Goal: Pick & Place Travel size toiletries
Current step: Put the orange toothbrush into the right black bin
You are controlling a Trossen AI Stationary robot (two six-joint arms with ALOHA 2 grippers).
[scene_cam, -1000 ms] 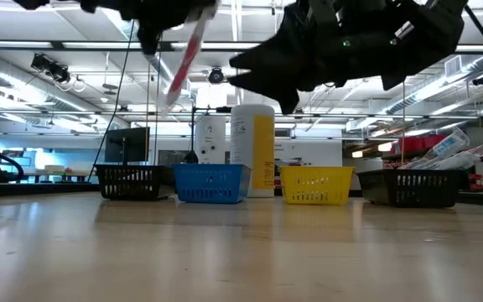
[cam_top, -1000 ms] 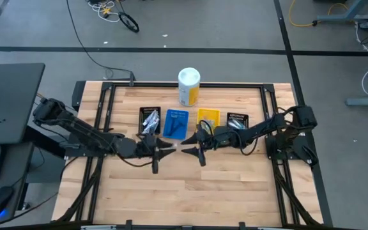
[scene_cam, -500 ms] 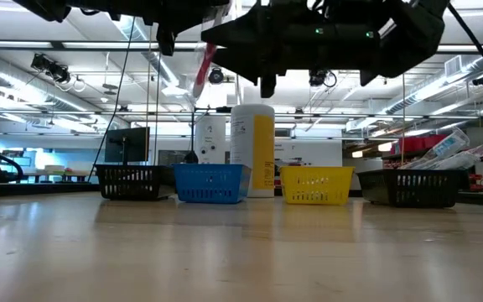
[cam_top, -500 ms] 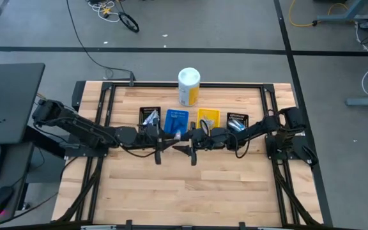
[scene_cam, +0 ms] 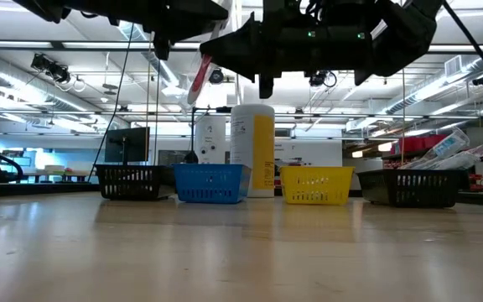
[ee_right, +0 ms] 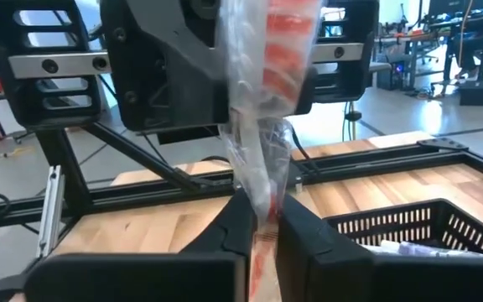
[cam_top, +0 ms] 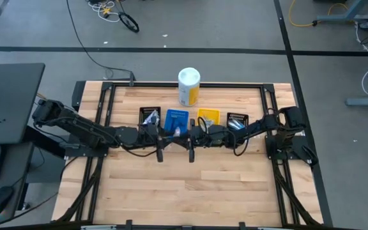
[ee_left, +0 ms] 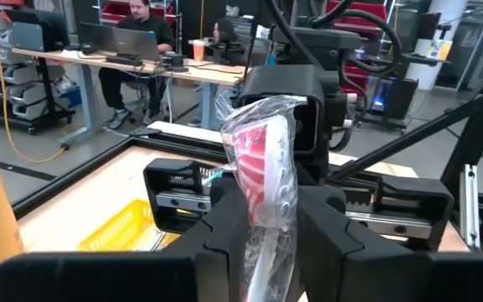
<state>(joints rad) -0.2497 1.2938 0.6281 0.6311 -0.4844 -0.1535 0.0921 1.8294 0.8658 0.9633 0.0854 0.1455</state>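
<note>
Red and white inside clear crinkled wrap, toothbrush (ee_left: 262, 180) hung above the wooden surface (cam_top: 190, 191), pinched by both grippers at once. No readable lettering on the wrap; print on the white-and-yellow canister (scene_cam: 252, 149) too small to make out.

Left gripper (cam_top: 168, 137) reached in level from the left arm's side, closed on the toothbrush, wrapped head sticking out past its fingers (ee_left: 225, 222). Right gripper (cam_top: 185, 137) met it tip to tip from the opposite side, clamped on the wrap's lower end between its fingers (ee_right: 240, 222). Seen from surface height, toothbrush tilted, raised well over the bins.

Just beyond the meeting grippers, blue bin (cam_top: 176, 122); beside the left one, a black bin (cam_top: 149, 119) with wrapped items; yellow bin (cam_top: 208, 117) and second black bin (cam_top: 237, 120) behind the right arm.
</note>
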